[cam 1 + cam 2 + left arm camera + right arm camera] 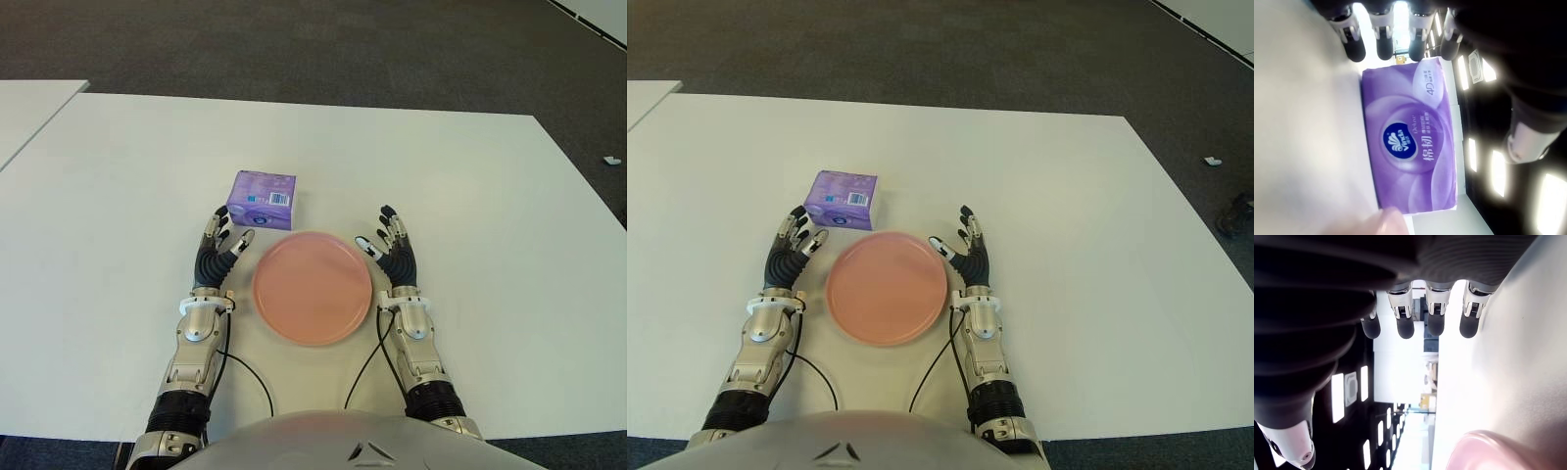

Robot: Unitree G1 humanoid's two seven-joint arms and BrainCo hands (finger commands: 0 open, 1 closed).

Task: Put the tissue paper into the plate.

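Sitting on the white table (470,196) just beyond the far-left rim of the pink plate (312,288), the purple tissue pack (262,199) is still outside the plate, with a barcode label on its top face. Pack looks just clear of the plate rim, though contact can't be ruled out from the head views. Plate is round, empty, centred near the robot's body between both forearms.

Left hand (217,253) lies left of the plate, fingers spread and relaxed, pointing far toward the pack, fingertips just short of its near-left corner. Nothing held. In the left wrist view the tissue pack (1409,139) fills the frame, purple wrapper with a blue round logo and printed text, and the left hand's dark fingertips (1385,46) hang at its edge, not closed on it.

Right hand (392,255) lies right of the plate, just beside the rim, fingers spread and open, holding nothing. Right wrist view shows its four fingertips (1405,327) extended over bare table, with the plate rim (1484,450) at the frame edge.

Black cables run from both wrists back toward the torso. Dark carpet beyond the far table edge.
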